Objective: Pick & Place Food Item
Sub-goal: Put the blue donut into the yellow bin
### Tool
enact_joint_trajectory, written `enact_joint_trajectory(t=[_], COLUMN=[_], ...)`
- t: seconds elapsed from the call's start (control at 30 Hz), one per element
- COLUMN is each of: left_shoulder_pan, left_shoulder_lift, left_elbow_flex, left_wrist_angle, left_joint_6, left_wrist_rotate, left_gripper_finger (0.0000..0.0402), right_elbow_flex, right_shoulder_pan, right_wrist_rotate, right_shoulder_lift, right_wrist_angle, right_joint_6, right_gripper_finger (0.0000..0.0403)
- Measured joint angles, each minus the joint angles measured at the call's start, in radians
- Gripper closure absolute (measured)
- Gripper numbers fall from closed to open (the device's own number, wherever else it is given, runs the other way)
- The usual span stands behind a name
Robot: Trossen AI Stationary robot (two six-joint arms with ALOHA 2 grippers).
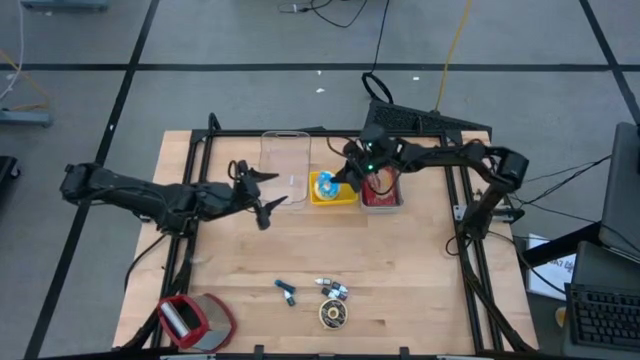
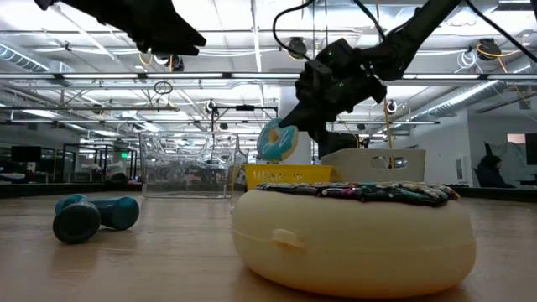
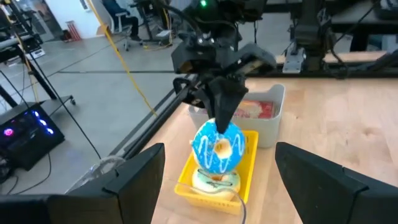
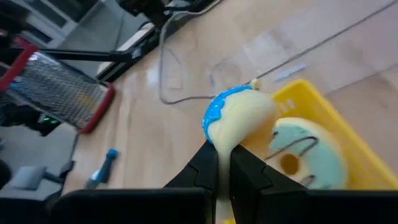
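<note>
A blue-iced donut hangs upright over the yellow tray at the table's far middle, with my right gripper shut on it. A second, pale-iced donut lies in that tray beneath it. My left gripper stands open to the left of the tray and holds nothing. Its fingers point toward the donut. My right gripper pinches the blue-iced donut's upper rim between its two fingers. The fingers come slanting down from the table's right and far side. The donut hangs on edge below them, above the tray. Whether it touches the pale-iced donut underneath, I cannot tell.
A clear container stands left of the tray and a white bin with red contents stands right of it. Near the front edge lie a sprinkled donut, a blue dumbbell and a red-framed grater.
</note>
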Motion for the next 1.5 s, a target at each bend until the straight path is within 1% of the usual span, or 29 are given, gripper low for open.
enact_joint_trajectory(t=[0.1, 0.4, 0.63, 0.73, 0.87, 1.0, 1.33, 1.5], left_shoulder_pan=[0.001, 0.001, 0.001, 0.001, 0.001, 0.001, 0.001, 0.001], left_shoulder_lift=[0.018, 0.023, 0.023, 0.023, 0.023, 0.023, 0.023, 0.023], left_elbow_flex=[0.000, 0.000, 0.000, 0.000, 0.000, 0.000, 0.000, 0.000], left_wrist_angle=[-0.001, -0.001, -0.001, -0.001, -0.001, -0.001, -0.001, -0.001], left_joint_6=[0.000, -0.008, -0.023, -0.023, -0.023, -0.023, -0.026, -0.026], left_wrist_rotate=[0.000, 0.000, 0.000, 0.000, 0.000, 0.000, 0.001, 0.001], left_gripper_finger=[0.0094, 0.0094, 0.0094, 0.0094, 0.0094, 0.0094, 0.0094, 0.0094], right_elbow_flex=[0.000, 0.000, 0.000, 0.000, 0.000, 0.000, 0.000, 0.000], right_shoulder_pan=[0.010, 0.045, 0.053, 0.053, 0.053, 0.056, 0.057, 0.057], right_wrist_rotate=[-0.028, -0.018, 0.079, 0.088, 0.089, 0.137, 0.138, 0.139], right_shoulder_lift=[0.028, 0.079, 0.100, 0.100, 0.100, 0.100, 0.100, 0.099], right_wrist_angle=[0.032, 0.076, 0.088, 0.094, 0.095, 0.089, 0.108, 0.120], right_joint_6=[0.003, 0.011, 0.005, -0.008, -0.055, -0.085, -0.133, -0.141], right_gripper_finger=[0.0393, 0.0394, 0.0394, 0.0388, 0.0367, 0.0339, 0.0257, 0.0236])
